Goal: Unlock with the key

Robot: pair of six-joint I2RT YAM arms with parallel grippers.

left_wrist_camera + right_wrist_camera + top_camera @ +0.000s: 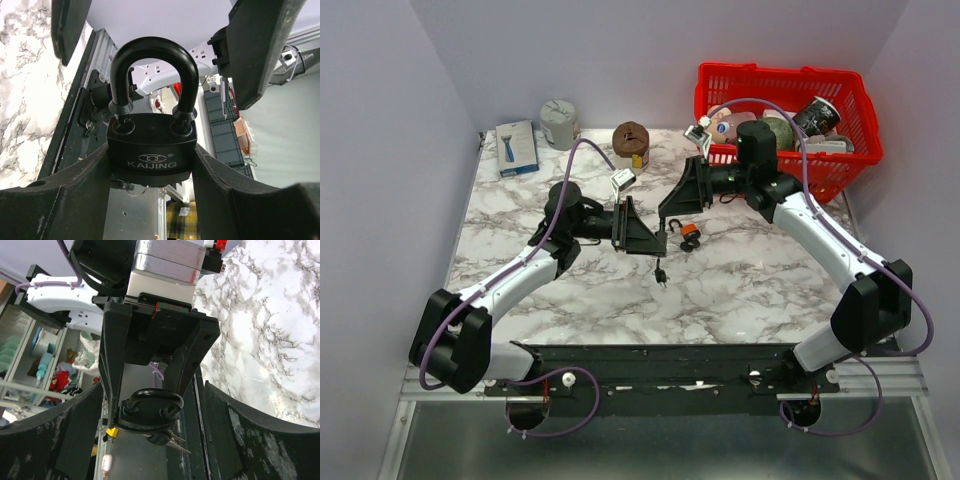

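— Where is the padlock (150,145)?
— In the left claw (638,232). Its two fingers clamp the black body from both sides, with the shackle pointing outward, above the marble table (750,285).
— Is the shackle locked?
— I cannot tell. Keys (176,442) hang under the body.
— And the right claw (675,205)?
— It is spread wide and holds nothing. It faces the padlock from near by.
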